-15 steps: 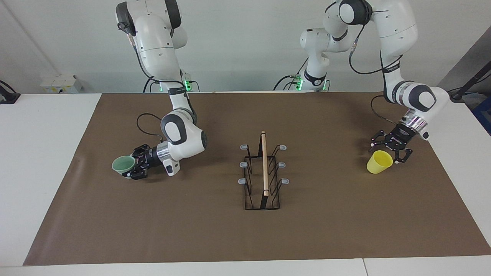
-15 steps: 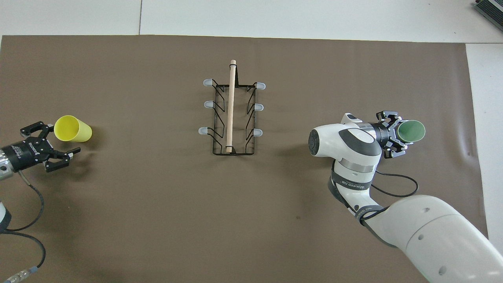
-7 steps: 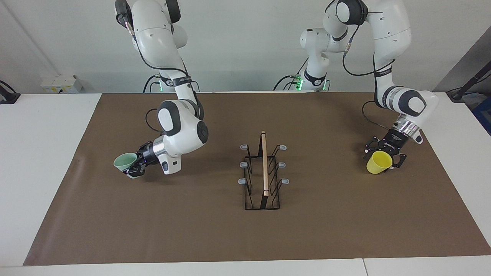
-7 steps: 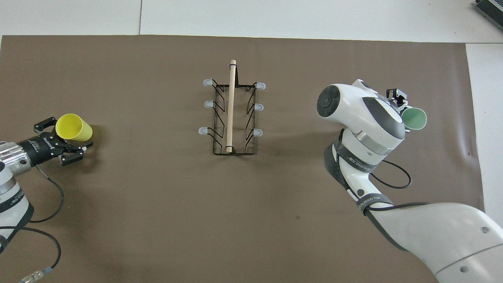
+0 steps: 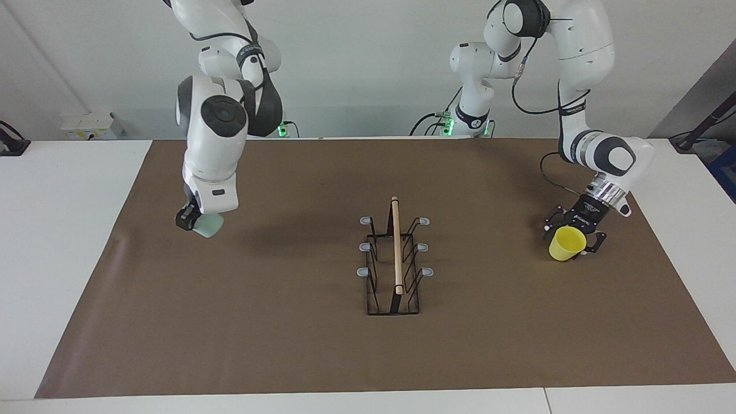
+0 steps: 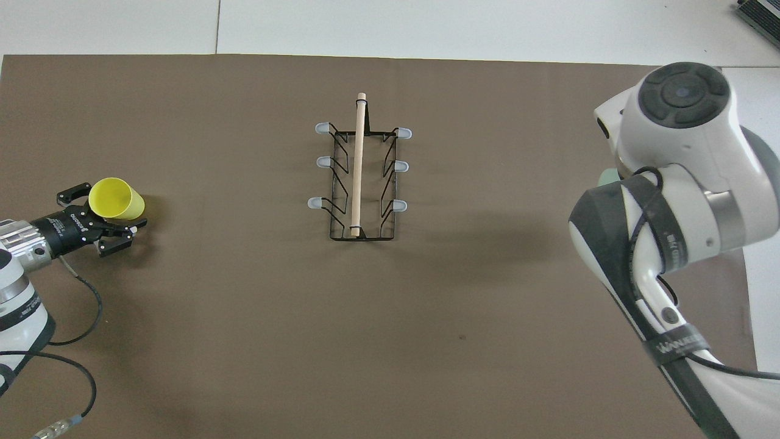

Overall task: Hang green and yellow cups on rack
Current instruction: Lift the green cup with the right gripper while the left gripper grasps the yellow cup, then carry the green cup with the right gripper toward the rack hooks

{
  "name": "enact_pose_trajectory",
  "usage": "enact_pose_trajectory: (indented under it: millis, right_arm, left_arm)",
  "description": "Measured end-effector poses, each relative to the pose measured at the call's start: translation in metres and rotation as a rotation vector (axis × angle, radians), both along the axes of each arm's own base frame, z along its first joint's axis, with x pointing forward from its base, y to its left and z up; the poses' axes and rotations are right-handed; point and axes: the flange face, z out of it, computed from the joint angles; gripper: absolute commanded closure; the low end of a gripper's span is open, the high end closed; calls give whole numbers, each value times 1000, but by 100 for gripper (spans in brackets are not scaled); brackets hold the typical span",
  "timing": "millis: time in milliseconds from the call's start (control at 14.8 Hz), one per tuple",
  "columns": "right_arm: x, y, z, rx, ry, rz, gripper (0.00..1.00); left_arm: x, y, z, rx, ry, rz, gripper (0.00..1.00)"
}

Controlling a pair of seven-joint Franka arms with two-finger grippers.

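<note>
Green cup (image 5: 209,226) hangs clamped in the right end effector (image 5: 195,223); left end effector (image 5: 570,236) straddles the yellow cup (image 5: 566,243), grip unclear.

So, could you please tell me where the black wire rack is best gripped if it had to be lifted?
Probably grip the black wire rack by the light wooden rod along its top, near mid-length, coming straight down with the gripper closing across it. The rod stands clear above the frame, whereas the grey-tipped prongs jut out on both sides.

The right arm's wrist is hiding the right gripper (image 5: 192,221) and most of the green cup (image 5: 209,226); only slivers are showing.
</note>
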Motion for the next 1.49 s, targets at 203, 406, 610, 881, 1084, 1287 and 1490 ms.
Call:
enact_pose_trajectory:
  millis: [203,406,610,881,1084,1287,1490]
  right_arm:
    - [-11,3,30,171,-31,-52,100]
    - [-11,5,35,404,-33,-135,100]
    - [-1,8,36,598,-103,-198,100]
    - [3,25,20,910,-167,-280,100]
    - [-7,33,5,1169,-270,-328,100]
    - [-34,45,-14,1353,-322,-347,100]
    - [-60,62,-44,1537,-378,-359,100]
  left_arm:
    - [1,-3,0,-3,0,-2,100]
    - [2,-4,5,-8,-9,-5,100]
    - [7,-3,15,-28,-28,-11,100]
    - [16,-1,33,-33,-59,-9,100]
    - [21,0,43,-5,-71,-39,100]
    - [30,5,58,47,-81,-86,100]
    - [35,8,70,93,-87,-130,100]
